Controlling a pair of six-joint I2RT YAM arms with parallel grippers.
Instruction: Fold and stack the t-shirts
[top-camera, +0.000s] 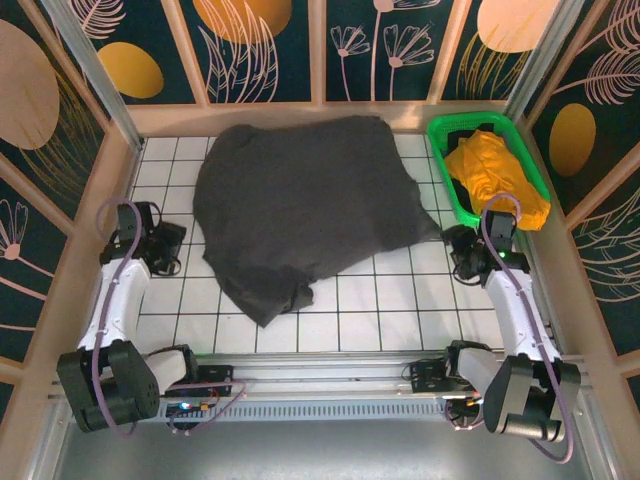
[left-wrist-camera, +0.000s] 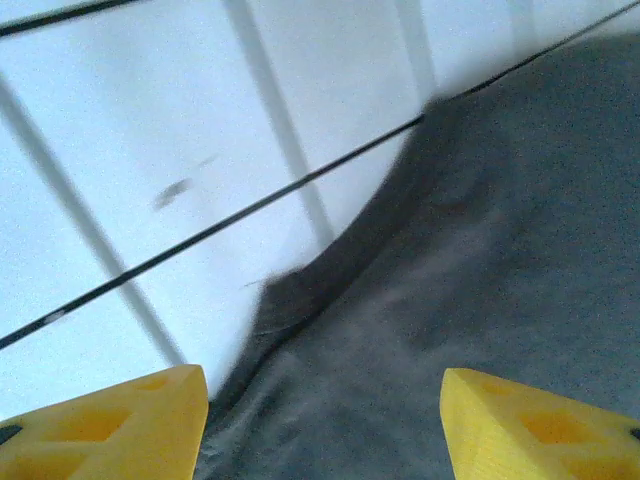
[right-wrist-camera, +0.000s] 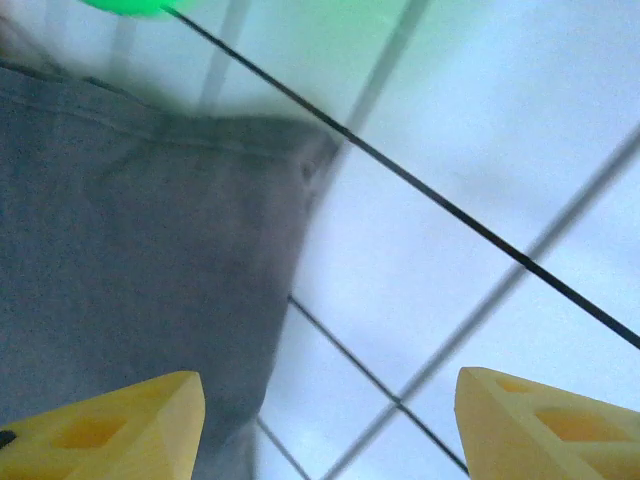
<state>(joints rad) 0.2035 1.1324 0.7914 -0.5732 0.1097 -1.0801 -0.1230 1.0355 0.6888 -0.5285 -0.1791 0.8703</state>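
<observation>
A dark charcoal-grey t-shirt (top-camera: 300, 205) lies spread and rumpled over the white tiled table, with a bunched corner at its near edge. An orange-yellow t-shirt (top-camera: 497, 175) sits crumpled in the green basket. My left gripper (top-camera: 176, 240) is at the dark shirt's left edge, open, its yellow fingertips (left-wrist-camera: 110, 425) wide apart above the cloth (left-wrist-camera: 470, 290) with nothing between them. My right gripper (top-camera: 456, 245) is at the shirt's right corner, open too, over the cloth edge (right-wrist-camera: 130, 250) and bare tiles.
The green plastic basket (top-camera: 440, 135) stands at the back right corner, its rim a green blur (right-wrist-camera: 130, 5) in the right wrist view. Wooden walls close in the tiled table (top-camera: 400, 300) on three sides. A metal rail (top-camera: 320, 375) runs along the near edge.
</observation>
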